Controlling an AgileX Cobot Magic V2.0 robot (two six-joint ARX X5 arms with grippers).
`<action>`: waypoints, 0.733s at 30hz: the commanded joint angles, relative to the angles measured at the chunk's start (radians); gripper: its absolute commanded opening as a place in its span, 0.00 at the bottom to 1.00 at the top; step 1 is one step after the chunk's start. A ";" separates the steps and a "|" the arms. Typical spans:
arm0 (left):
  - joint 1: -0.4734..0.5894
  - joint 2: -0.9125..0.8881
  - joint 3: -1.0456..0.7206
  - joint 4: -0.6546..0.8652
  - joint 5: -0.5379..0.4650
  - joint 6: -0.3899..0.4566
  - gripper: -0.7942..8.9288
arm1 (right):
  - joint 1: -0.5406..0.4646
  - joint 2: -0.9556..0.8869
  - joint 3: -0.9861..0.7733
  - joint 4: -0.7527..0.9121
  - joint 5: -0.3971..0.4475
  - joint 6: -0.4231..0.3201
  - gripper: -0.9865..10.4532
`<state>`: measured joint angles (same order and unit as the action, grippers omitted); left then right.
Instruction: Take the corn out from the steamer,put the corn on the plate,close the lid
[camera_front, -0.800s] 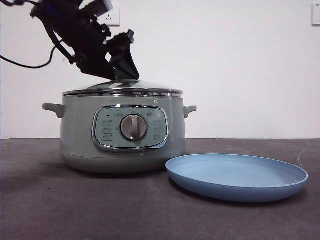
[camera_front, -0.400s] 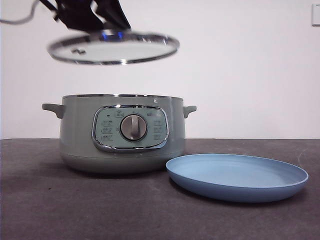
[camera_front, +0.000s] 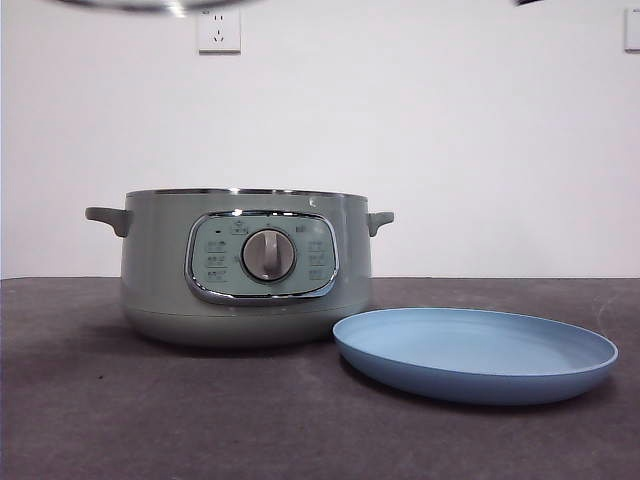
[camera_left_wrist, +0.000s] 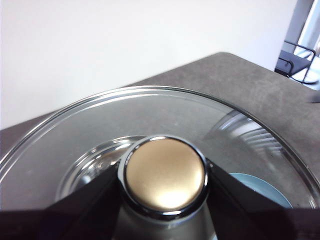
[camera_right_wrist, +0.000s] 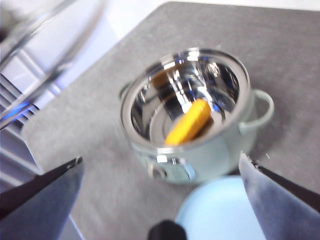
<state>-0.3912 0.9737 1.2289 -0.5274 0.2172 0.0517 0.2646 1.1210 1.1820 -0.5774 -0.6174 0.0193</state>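
On the dark grey desk (camera_front: 100, 420) stands the lidless, round sage-green steamer (camera_front: 245, 265), the wide light-blue plate (camera_front: 475, 352) just beside it. High above, the left claw (camera_left_wrist: 165, 200) clamps the glass lid (camera_left_wrist: 100, 130) by its knob. The right claw (camera_right_wrist: 160, 165) gapes wide, empty, above the steamer. The stubby yellow corn (camera_right_wrist: 189, 122) lies inside.

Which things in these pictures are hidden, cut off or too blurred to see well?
- Yellow corn cob: blurred in the right wrist view; in the front view the sage-green steamer pot's wall hides it.
- Round glass lid: the front view's top edge cuts it to a sliver.
- Left gripper: clamps the lid's knob; out of the front view.
- Light-blue round plate: cut off by the right wrist view's bottom edge.
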 joint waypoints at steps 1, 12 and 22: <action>-0.001 -0.099 0.004 -0.036 -0.027 -0.006 0.07 | 0.044 0.079 0.003 0.107 0.032 0.102 0.61; -0.001 -0.340 0.004 -0.291 -0.093 -0.006 0.07 | 0.263 0.449 0.220 0.173 0.266 0.122 0.61; -0.001 -0.397 0.004 -0.388 -0.110 -0.006 0.07 | 0.393 0.842 0.677 -0.037 0.521 0.082 0.61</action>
<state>-0.3912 0.5869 1.2289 -0.9607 0.1066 0.0513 0.6540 1.9369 1.8462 -0.6098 -0.1097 0.1169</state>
